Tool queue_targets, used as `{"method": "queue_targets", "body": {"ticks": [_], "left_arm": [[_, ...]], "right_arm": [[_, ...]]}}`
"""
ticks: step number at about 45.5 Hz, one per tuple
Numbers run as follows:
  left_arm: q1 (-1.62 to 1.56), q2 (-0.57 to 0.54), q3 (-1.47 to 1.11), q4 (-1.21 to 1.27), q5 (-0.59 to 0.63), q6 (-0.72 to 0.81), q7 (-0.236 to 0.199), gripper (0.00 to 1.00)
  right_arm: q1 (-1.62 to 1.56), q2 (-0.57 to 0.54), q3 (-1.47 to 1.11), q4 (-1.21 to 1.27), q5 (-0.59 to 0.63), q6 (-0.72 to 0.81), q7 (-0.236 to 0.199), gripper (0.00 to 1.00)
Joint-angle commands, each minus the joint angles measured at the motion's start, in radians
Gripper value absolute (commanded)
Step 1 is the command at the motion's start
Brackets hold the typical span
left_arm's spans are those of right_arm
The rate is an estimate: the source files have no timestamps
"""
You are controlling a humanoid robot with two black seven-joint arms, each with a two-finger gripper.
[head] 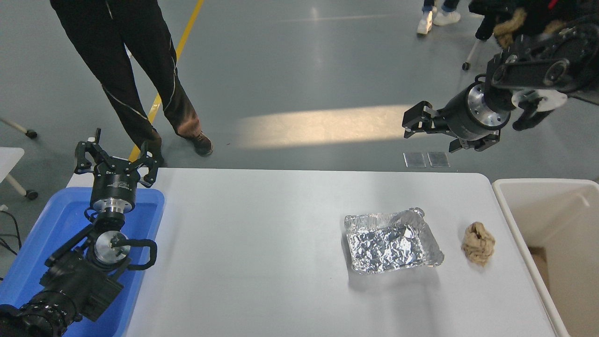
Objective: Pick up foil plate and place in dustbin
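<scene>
Right gripper (pixel 414 122) was up high past the table's far edge, over the floor, pointing left across the frame. Fingers looked spread wide, nothing between them. Foil plate (pixel 392 242) sat flat on the white table (pixel 262 243), well below and nearer the camera than that gripper, a bit to its left, untouched. Brown paper ball (pixel 478 243) lay just right of the plate, apart from it, roughly under the gripper's wrist line. Dustbin (pixel 519 224) stood off the table's right end, below the right arm. Left gripper (pixel 116 161) was parked at the lower left over the blue tub (pixel 56 234), fingers spread wide, holding nothing. A person's legs (pixel 135 79) stood at the far side, behind the left gripper.
</scene>
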Motion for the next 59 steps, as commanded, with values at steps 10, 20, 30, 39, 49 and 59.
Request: {"method": "queue_targets", "body": {"ticks": [10,20,30,39,49,59], "left_arm": [[0.000,0.000,0.000,-0.001,-0.001,0.001,-0.001,0.99],[0.000,0.000,0.000,0.001,-0.001,0.001,-0.001,0.99],[0.000,-0.001,0.000,0.001,-0.001,0.001,-0.001,0.99],[0.000,0.000,-0.001,0.001,-0.001,0.001,-0.001,0.99],[0.000,0.000,-0.001,-0.001,-0.001,0.001,-0.001,0.99],[0.000,0.000,-0.001,0.001,-0.001,0.001,-0.001,0.99]], "right_arm": [[0.294,0.097,0.006,0.279,0.072,0.094,-0.007,1.00],[0.387,0.100,0.000,0.376,0.108,0.092,-0.009,1.00],[0.258,0.100,-0.062,0.365,0.103,-0.049,-0.009,1.00],[-0.020,0.088,-0.122,0.292,0.094,-0.305,-0.006,1.00],[-0.323,0.079,-0.080,0.109,0.094,-0.426,0.001,1.00],[-0.547,0.056,0.018,-0.057,-0.044,-0.494,0.005,0.99]]}}
